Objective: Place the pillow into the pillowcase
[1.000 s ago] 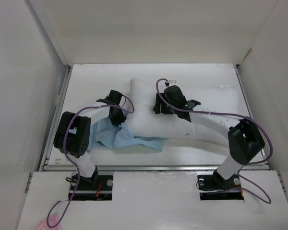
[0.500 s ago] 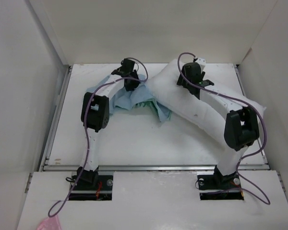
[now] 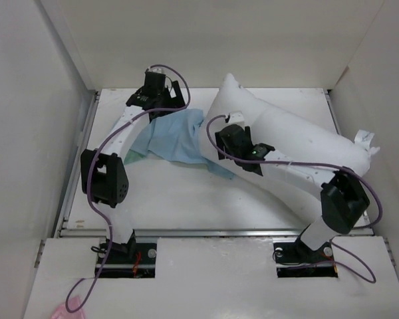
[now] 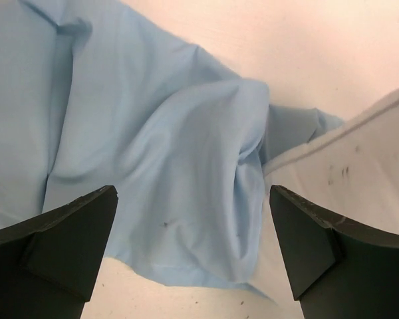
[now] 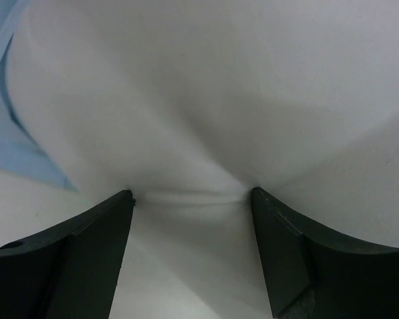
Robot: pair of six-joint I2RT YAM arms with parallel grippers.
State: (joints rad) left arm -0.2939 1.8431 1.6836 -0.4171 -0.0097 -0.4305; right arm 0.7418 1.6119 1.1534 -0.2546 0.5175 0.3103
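Note:
The white pillow point(image 3: 286, 136) lies slantwise across the right half of the table, one pointed corner toward the back. My right gripper point(image 3: 226, 142) is at its near-left edge; in the right wrist view the gripper point(image 5: 191, 193) rests open against the pillow point(image 5: 206, 100). The pale blue pillowcase point(image 3: 175, 135) lies crumpled at back left, its right edge touching the pillow. My left gripper point(image 3: 163, 98) hovers over the pillowcase's far edge. In the left wrist view this gripper point(image 4: 193, 193) stands wide open above the pillowcase point(image 4: 153, 153), nothing between its fingers.
White walls close in the table point(image 3: 186, 193) on the left, back and right. The pillow's far right corner with a small tag point(image 3: 364, 137) reaches the right wall. Purple cables loop from both arms. A pink scrap point(image 3: 65, 310) lies off the table, bottom left.
My left gripper has let go of the pillowcase, opened wide and moved up toward the back. The right gripper is again about where it was; the pillowcase now lies farther back.

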